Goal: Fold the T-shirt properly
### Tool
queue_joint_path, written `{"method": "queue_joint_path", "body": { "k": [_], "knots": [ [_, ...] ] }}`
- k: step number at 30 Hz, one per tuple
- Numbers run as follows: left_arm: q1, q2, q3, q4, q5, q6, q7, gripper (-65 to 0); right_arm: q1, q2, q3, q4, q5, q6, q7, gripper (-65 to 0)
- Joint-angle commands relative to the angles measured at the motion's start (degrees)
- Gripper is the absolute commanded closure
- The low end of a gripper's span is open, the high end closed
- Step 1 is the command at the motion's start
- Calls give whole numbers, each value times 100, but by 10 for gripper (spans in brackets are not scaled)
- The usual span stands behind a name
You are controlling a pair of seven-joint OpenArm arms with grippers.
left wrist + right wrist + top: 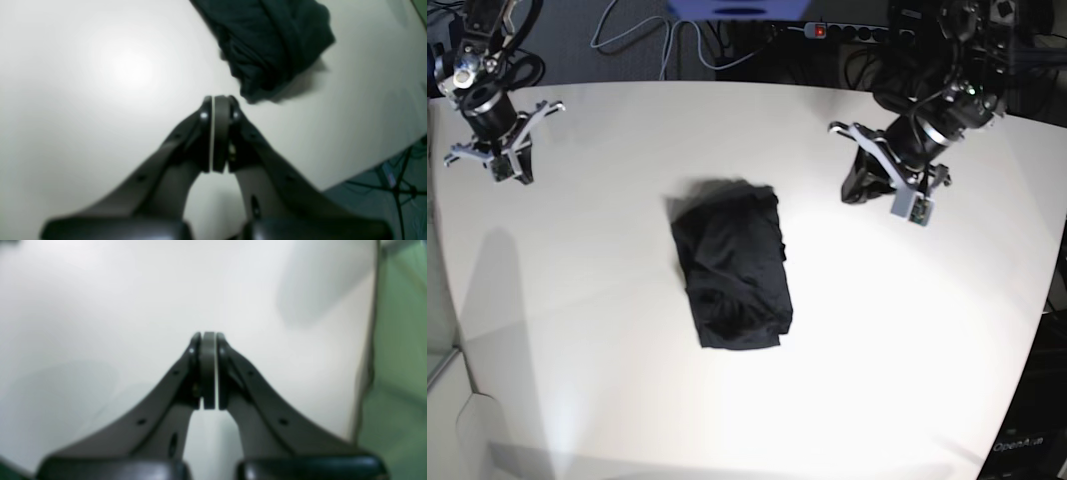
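**Folded black T-shirt at mid-tabletop, both arms clear of it**

The T-shirt (732, 265) lay as a compact, folded bundle near the middle of the white tabletop (927, 330), touched by neither arm. In the base view its long axis ran from the far side of the tabletop toward the near side, leaning slightly toward that view's right as it came nearer; the far end looked a little rumpled and the near end squarer. Which end held the collar could not be told.

The left gripper (859, 190) hung over the tabletop well apart from the bundle, on the base view's right and farther back. Its jaws were pressed together with nothing between them. In the left wrist view the same jaws (217, 100) met pad to pad, and a dark folded end of the shirt (270, 46) lay ahead of them and to the right, near but not touching.

The right gripper (515, 172) sat at the far corner on the base view's left, well apart from the shirt. Its jaws (208, 335) were likewise closed on nothing, over bare tabletop by the edge, with only a bit of dark cloth showing at the top left corner of the right wrist view.
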Motion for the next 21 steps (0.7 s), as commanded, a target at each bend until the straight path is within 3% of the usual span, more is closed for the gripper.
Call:
{"method": "queue_joint_path", "body": {
  "k": [1,14,18,21],
  "knots": [
    [99,-46,-153,130,-42,-103,-117,-8,-94,-61,147,195,104,-34,278,-1],
    [1058,-73,-1243,182,-24,-1158,-108,-8,-587,-1626,2160,318,104,-34,1034,-1],
    [1357,-90,-1401,174,55,-1448,-108,-8,-622,-1642,2617,11,104,-34,1060,-1],
    [1488,-46,-1339,156,723,-1721,-108,-8,-613,-1642,2995,-455,104,-34,1069,-1]
  ]
}}
